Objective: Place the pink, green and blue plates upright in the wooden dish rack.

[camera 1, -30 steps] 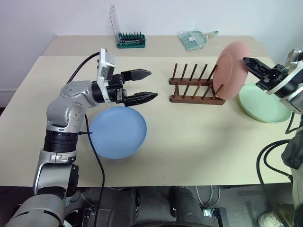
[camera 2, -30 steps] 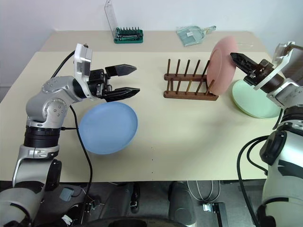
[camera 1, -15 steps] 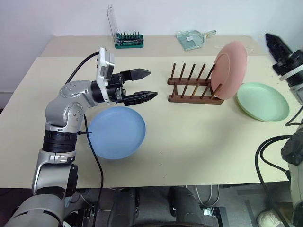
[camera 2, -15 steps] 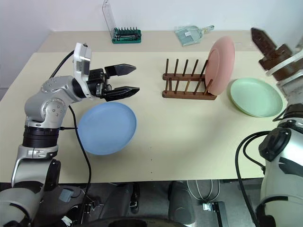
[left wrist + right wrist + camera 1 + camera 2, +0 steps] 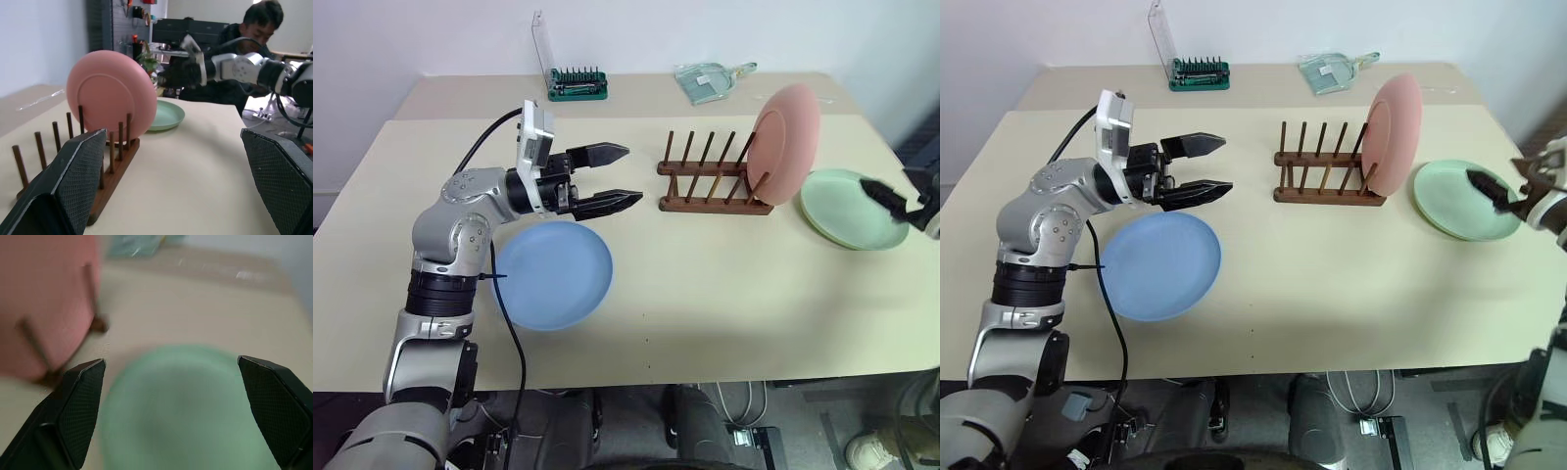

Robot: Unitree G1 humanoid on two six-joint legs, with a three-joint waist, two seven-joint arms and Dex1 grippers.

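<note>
Left pincer point(image 5: 619, 176) is hovering with fingers apart above the bench point(image 5: 724, 284), the round light-blue plate point(image 5: 551, 273) lying flat just below and nearer the robot. The dark wooden pegged dish rack point(image 5: 710, 184) is sitting mid-bench, the salmon-pink round plate point(image 5: 785, 143) standing upright at its right end. The pale mint-green plate point(image 5: 847, 207) is lying flat just right of it, the wide-open right pincer point(image 5: 1494, 188) hanging over its right rim; that arm is nearer.

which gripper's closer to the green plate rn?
Right. The right gripper hangs open over the green plate's outer edge. The left gripper sits open far across the table, above the blue plate, beyond the wooden dish rack.
</note>
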